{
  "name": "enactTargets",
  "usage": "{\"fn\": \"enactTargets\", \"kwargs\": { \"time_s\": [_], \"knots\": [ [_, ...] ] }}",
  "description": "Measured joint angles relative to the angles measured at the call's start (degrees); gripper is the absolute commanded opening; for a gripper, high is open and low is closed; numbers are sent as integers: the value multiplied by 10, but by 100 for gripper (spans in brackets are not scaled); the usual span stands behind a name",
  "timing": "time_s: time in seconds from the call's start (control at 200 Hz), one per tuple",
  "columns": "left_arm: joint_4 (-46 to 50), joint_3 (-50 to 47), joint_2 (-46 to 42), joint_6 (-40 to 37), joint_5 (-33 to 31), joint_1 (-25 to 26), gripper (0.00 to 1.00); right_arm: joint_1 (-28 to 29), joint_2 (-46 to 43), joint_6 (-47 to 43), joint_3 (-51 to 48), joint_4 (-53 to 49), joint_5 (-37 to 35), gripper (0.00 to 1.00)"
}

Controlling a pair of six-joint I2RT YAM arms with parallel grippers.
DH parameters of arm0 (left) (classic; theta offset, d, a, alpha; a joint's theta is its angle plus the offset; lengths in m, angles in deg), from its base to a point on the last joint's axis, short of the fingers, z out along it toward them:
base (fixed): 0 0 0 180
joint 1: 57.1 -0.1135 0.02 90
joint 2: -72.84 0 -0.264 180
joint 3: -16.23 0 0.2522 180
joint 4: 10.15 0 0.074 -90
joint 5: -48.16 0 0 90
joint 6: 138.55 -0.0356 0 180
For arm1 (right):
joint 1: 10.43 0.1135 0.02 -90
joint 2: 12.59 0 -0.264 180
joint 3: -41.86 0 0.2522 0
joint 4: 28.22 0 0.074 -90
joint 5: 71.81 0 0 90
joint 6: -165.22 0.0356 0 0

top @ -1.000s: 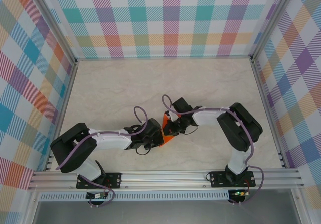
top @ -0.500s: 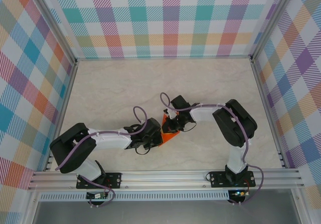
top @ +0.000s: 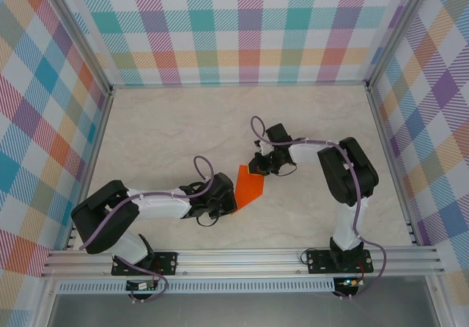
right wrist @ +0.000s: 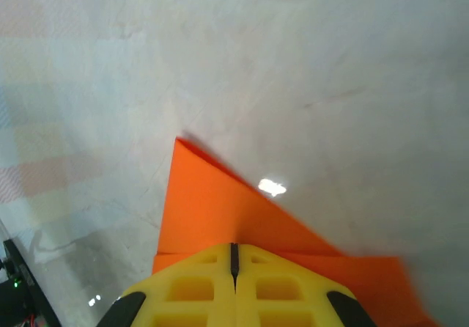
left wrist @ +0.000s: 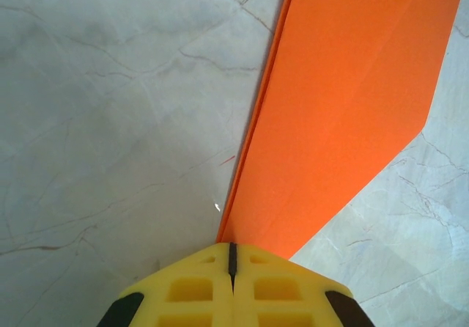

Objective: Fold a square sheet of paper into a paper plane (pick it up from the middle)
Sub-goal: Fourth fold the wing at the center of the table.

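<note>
Plaid walls (top: 249,26) close off a pale marbled bench (top: 168,129), and the paper (top: 248,188) lies near its middle, a little toward 6 o'clock from centre, between the two arms.

The left gripper (top: 229,201) sits at the paper's 7 o'clock end. Its jaws are closed, and in the left wrist view the paper's narrow end runs right into the seam between the tips, so it looks pinched there. The right gripper (top: 259,168) is at the paper's 1 o'clock corner, jaws also closed. In the right wrist view its tips sit over the paper, with a sharp point of the sheet sticking out toward 11 o'clock. I cannot tell whether it presses the sheet or only hovers over it.

The paper is no longer a square. It is a long, layered shape with one slanted end, a stacked folded edge and a faint crease along its length. The early folds seem done. It is too broad to be a dart, so I judge the task about midway, with the narrowing wing folds left.
</note>
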Motion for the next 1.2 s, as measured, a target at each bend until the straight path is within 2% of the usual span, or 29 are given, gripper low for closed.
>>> {"fn": "enactTargets", "kwargs": {
  "time_s": [0.14,0.275,0.45,0.605,0.805,1.03,1.2],
  "knots": [
    [16,4,-2,-2,0,0,0,2,-49,4,-33,15,1,3],
    [28,8,-3,-4,0,0,0,47,-97,8,-66,24,7,3],
    [39,13,-3,-9,0,0,0,108,-86,19,-88,31,7,3],
    [47,16,-3,-11,0,0,0,114,-55,19,-88,31,4,1],
    [50,16,-3,-11,0,0,0,88,-43,17,-82,28,24,1],
    [49,15,-3,-11,0,0,0,-5,-38,23,-73,30,16,2],
    [43,10,-6,-11,0,0,0,-34,-23,48,-39,2,-1,2]
  ]
}}
